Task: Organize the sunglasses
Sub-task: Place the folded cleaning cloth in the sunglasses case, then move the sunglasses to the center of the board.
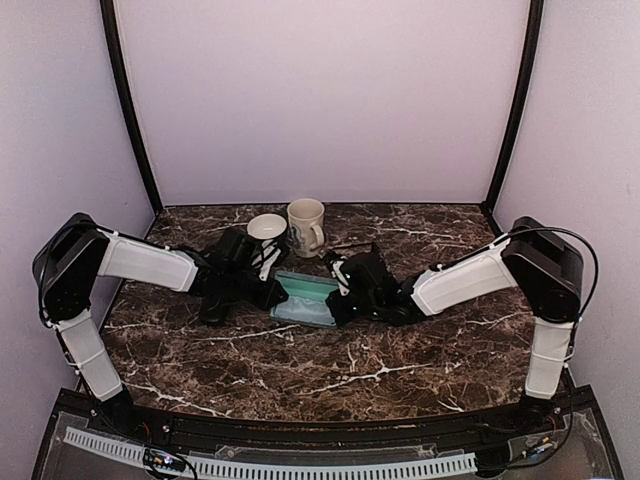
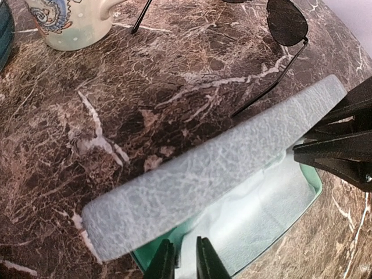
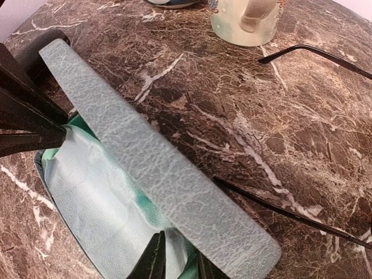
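sunglasses (image 2: 286, 20), the thin black wire pair, lie unfolded on the marble surface (image 2: 116, 128) just behind the open grey-blue case (image 1: 305, 295), near the mug (image 2: 70, 23). left fingers (image 2: 163, 264) and right fingers (image 3: 154, 261), nearly closed, are each opening at an end of the green-lined case.

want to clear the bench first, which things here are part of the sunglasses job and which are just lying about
Job: wire-framed sunglasses; open grey-blue case, left end effector and right end effector both at it.
Lying about: mug; small bowl.
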Robot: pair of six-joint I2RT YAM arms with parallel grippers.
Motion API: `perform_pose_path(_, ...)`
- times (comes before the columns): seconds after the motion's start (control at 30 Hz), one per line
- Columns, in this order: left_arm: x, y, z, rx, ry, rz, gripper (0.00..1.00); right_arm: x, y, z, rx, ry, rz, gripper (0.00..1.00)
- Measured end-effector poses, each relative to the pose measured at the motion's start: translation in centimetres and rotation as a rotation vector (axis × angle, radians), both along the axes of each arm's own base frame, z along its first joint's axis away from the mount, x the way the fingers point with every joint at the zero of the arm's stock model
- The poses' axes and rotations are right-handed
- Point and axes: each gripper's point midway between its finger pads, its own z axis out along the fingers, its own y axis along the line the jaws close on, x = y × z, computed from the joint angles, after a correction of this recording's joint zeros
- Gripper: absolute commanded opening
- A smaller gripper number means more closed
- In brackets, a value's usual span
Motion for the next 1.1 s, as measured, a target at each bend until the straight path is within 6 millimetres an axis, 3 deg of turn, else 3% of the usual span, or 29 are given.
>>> perform_pose_path(0.27, -0.4, 0.5, -0.6, 0.011, 0.015, 0.016, 0.32, -0.2, -0.2, 0.8, 0.014, -0.006, -0.005, 0.24)
perform_pose_path(0.77, -1.1, 1.7, 1.1, -0.013, -0.023, 0.055, 0.51, -1.7, 0.0, 2.0, 0.067, 0.006, 0.017, 0.32)
perform_pose_path(1.1, -2.4, 3.3, 1.4, -0.021, -0.046, 0.101, 0.65, -3.3, -1.6, 1.5, 0.097, 0.057, -0.004, 0.49)
